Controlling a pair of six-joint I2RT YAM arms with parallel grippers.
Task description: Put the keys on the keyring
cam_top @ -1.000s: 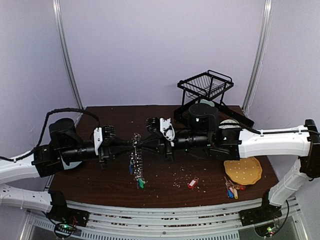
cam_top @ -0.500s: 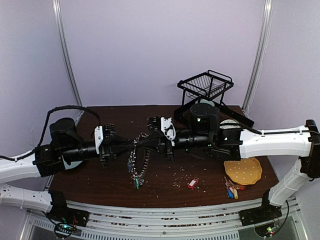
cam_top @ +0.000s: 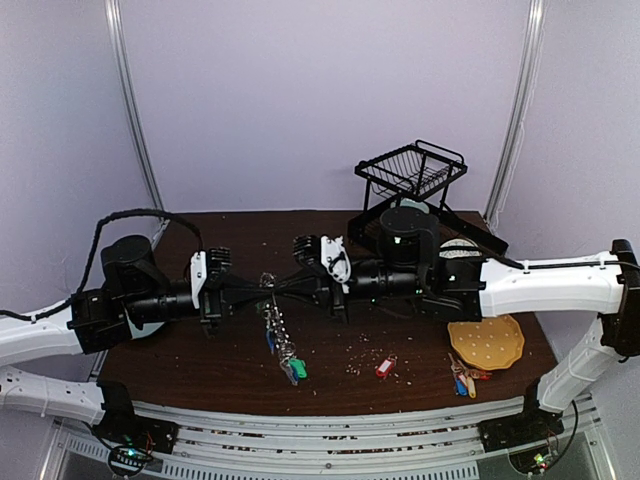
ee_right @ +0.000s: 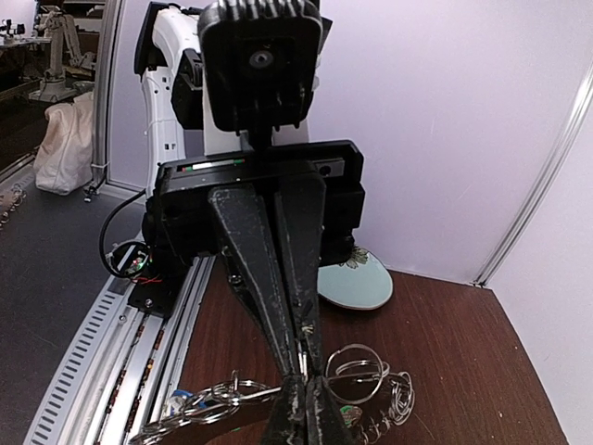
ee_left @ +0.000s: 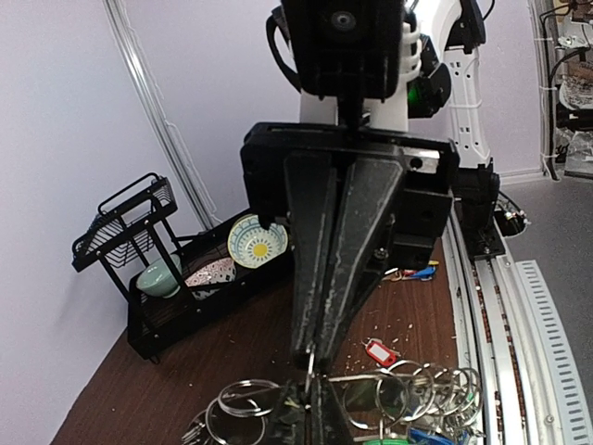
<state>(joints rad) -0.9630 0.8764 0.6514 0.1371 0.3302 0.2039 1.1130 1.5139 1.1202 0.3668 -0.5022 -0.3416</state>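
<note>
My left gripper (cam_top: 263, 288) and right gripper (cam_top: 283, 287) meet tip to tip above the table's middle. Both are shut on the wire of the keyring (cam_top: 281, 335), which hangs below them with its small loops and green and blue tags reaching down to the right. In the left wrist view my own gripper (ee_left: 319, 413) pinches the ring beside the loops (ee_left: 417, 389). In the right wrist view my gripper (ee_right: 306, 413) does the same beside the loops (ee_right: 357, 369). A red-tagged key (cam_top: 385, 367) lies on the table and also shows in the left wrist view (ee_left: 381, 352).
A loose bunch of red, yellow and blue tagged keys (cam_top: 465, 381) lies near the front right. A yellow perforated disc (cam_top: 486, 341) lies beside it. A black wire rack (cam_top: 410, 170) with dishes stands at the back right. Crumbs are scattered over the brown table (cam_top: 200, 345).
The hanging part of the keyring has swung from straight down toward the right and lower. Both grippers stay tip to tip in the same place.
</note>
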